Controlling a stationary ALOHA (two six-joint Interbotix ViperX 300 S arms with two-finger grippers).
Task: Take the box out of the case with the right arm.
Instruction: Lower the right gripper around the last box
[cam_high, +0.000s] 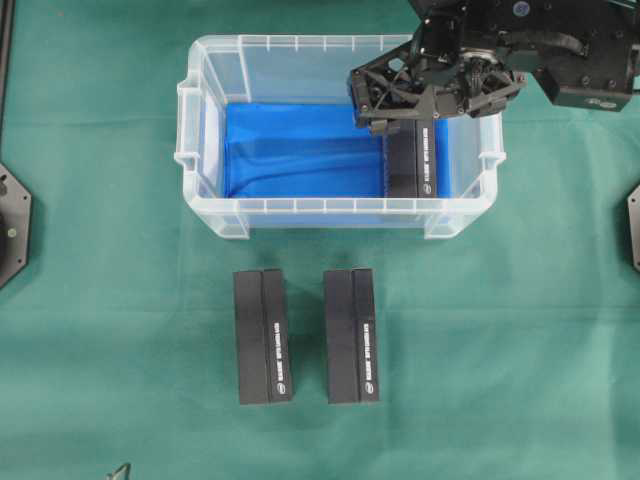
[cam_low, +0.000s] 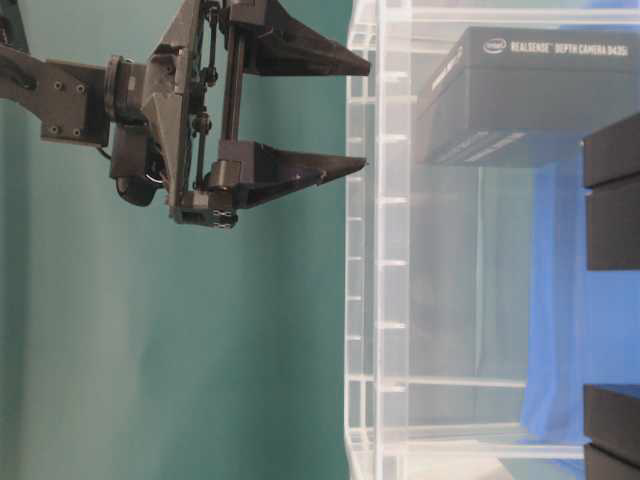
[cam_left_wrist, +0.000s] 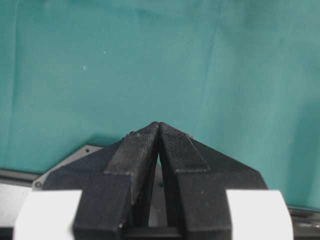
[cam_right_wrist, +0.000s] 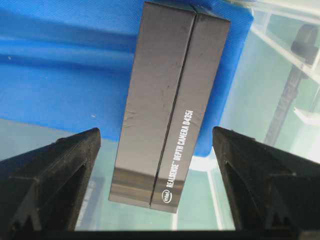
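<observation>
1. A large clear translucent plastic case (cam_high: 200, 110) with rimmed edges and side handles sits on a green cloth-covered table (cam_high: 100, 300), toward the far side in the overhead view.
2. A blue cloth (cam_high: 300, 150) lines the bottom of the case, leaving a bare strip of clear floor at the far edge.
3. A long black rectangular cardboard box (cam_high: 413, 165) with small white lettering lies flat inside the case, at its right end, running from far to near on the blue cloth.
4. The all-black right arm (cam_high: 590, 50) reaches in from the far right corner; its lattice-framed right gripper (cam_high: 432, 88) hangs above the far end of the box.
5. In the right wrist view the two pointed fingers (cam_right_wrist: 55, 175) are spread wide, one on either side of the box (cam_right_wrist: 165, 110), with a clear gap to each; they do not touch it.
6. The table-level view shows the gripper (cam_low: 355, 115) outside the rim of the case (cam_low: 365, 250), apart from the box.
7. Two more black boxes of the same kind (cam_high: 262, 335) (cam_high: 350, 335) lie side by side on the table, near the case's front wall and apart from each other.
8. The left gripper (cam_left_wrist: 158, 125), black with white bands, shows only in its own wrist view; its fingertips are pressed together over bare green cloth, pinching nothing.
</observation>
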